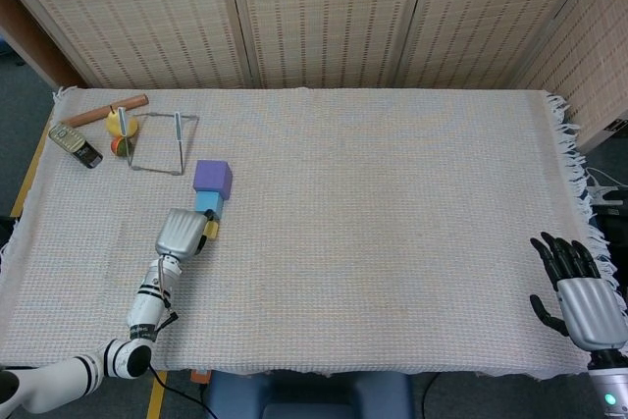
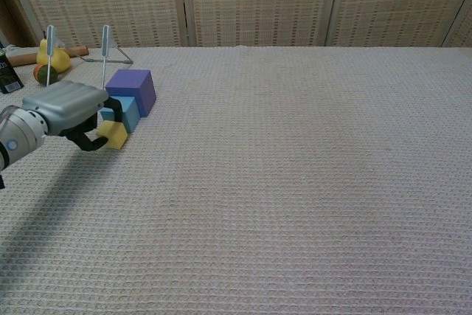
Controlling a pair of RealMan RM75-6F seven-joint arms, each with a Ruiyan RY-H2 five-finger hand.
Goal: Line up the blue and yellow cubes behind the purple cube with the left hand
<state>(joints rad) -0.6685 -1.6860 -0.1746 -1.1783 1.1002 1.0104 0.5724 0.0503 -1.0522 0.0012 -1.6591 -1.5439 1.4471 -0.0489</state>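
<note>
The purple cube [image 1: 213, 178] [image 2: 133, 88] sits on the cloth at the left. The blue cube [image 1: 207, 203] [image 2: 123, 112] touches its near side. Just in front of the blue one is the yellow cube [image 1: 210, 229] [image 2: 113, 134], pinched in the curled black fingers of my left hand [image 1: 181, 233] [image 2: 65, 105]; the cube is tilted and low on the cloth. My right hand [image 1: 579, 291] lies at the table's near right corner, fingers spread, holding nothing; the chest view does not show it.
At the far left stand a wire frame [image 1: 160, 141] [image 2: 107, 48], a yellow and red toy [image 1: 120, 129] [image 2: 49, 63], a wooden stick [image 1: 106, 110] and a dark container [image 1: 75, 143]. The cloth's fringed edge [image 1: 574, 154] runs down the right.
</note>
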